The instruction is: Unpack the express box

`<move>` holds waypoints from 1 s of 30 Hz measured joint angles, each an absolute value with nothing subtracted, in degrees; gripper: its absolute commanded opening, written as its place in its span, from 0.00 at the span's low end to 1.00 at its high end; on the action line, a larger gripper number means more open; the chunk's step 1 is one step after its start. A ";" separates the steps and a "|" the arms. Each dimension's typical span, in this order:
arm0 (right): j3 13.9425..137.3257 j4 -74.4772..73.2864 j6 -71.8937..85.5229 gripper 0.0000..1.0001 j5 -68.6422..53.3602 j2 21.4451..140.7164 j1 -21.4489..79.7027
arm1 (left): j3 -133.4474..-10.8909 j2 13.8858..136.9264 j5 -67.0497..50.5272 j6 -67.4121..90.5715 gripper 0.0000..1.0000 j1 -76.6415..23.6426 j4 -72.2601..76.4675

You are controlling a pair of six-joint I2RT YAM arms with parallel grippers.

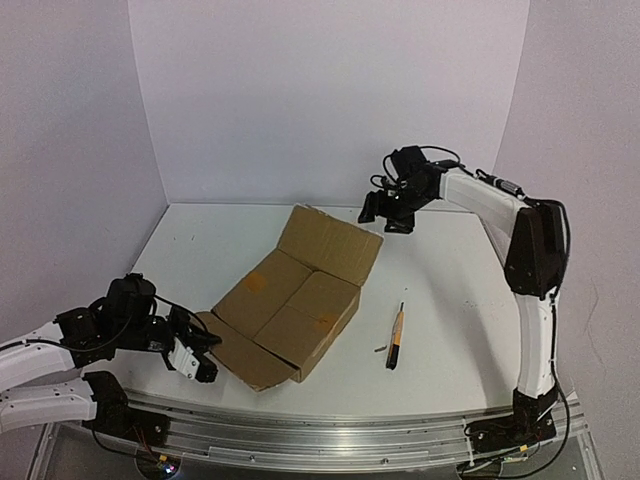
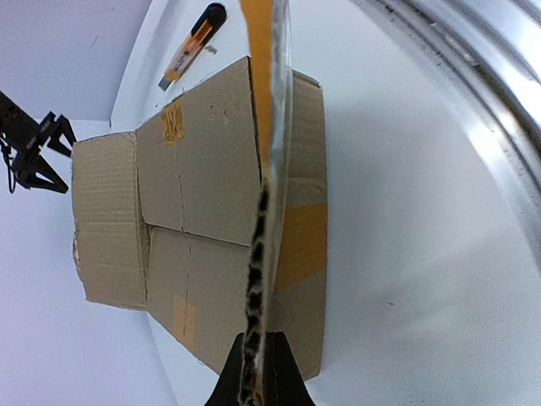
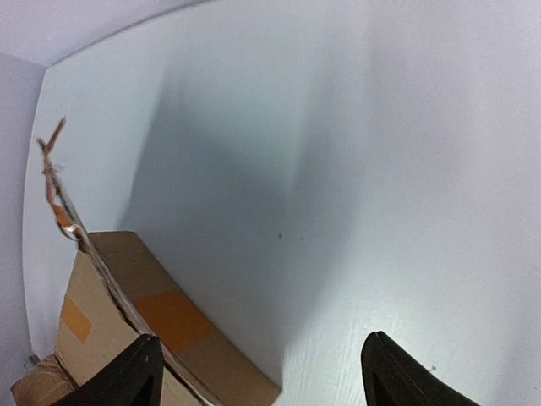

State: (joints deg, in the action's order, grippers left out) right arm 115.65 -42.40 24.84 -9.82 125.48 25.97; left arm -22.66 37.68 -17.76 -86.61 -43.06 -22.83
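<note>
The express box (image 1: 295,305), brown cardboard with tan tape patches, lies in the middle of the table. Its far flap (image 1: 330,243) stands up and its near flap (image 1: 245,355) is folded out towards the left arm. My left gripper (image 1: 205,358) is shut on the edge of that near flap. In the left wrist view the flap's corrugated edge (image 2: 266,169) runs straight up from between the fingers of the left gripper (image 2: 260,376). My right gripper (image 1: 385,218) hangs open above the table, just right of the far flap. Nothing lies between the right gripper's (image 3: 262,381) fingers, and the box (image 3: 165,317) sits at their lower left.
A yellow-black utility knife (image 1: 396,338) lies on the table right of the box, also seen as the knife (image 2: 193,44) in the left wrist view. A metal rail (image 1: 330,425) runs along the near table edge. White walls close in the back and both sides.
</note>
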 measured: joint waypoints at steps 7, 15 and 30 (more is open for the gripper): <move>98.91 -41.25 30.06 0.94 5.92 100.72 26.61 | -19.27 46.03 -4.63 -83.07 0.00 -45.58 -6.43; 89.46 -35.23 36.92 0.92 2.23 99.63 37.30 | -24.78 64.70 16.93 -69.03 0.00 -60.26 3.40; 93.12 -28.08 41.42 0.83 -6.06 119.51 42.80 | -27.45 74.85 22.69 -62.56 0.66 -64.20 3.35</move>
